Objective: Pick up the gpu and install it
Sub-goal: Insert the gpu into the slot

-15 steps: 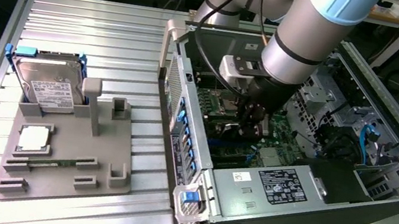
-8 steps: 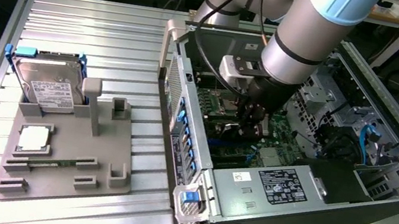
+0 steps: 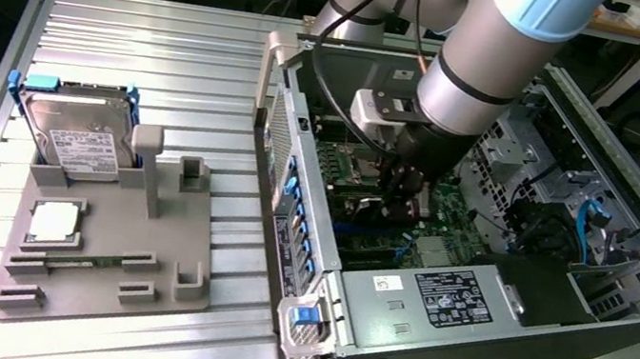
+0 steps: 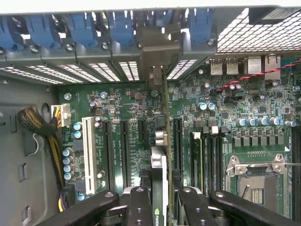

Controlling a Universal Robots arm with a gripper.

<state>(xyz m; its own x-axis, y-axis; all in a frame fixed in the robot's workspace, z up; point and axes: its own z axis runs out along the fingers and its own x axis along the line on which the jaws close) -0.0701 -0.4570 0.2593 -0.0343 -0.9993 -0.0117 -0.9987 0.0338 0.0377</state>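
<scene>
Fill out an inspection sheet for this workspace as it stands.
Surface: ribbed metal table, grey fixture tray on it.
Job's things: thin green gpu card seen edge-on, standing over the green motherboard inside the open computer case.
Clutter: silver hard drive with blue rails, narrow green RAM stick, both on the tray.
Grippers: black gripper shut on the gpu card.
Cables: braided power bundle; blue cable.
Surroundings: benches behind.
</scene>
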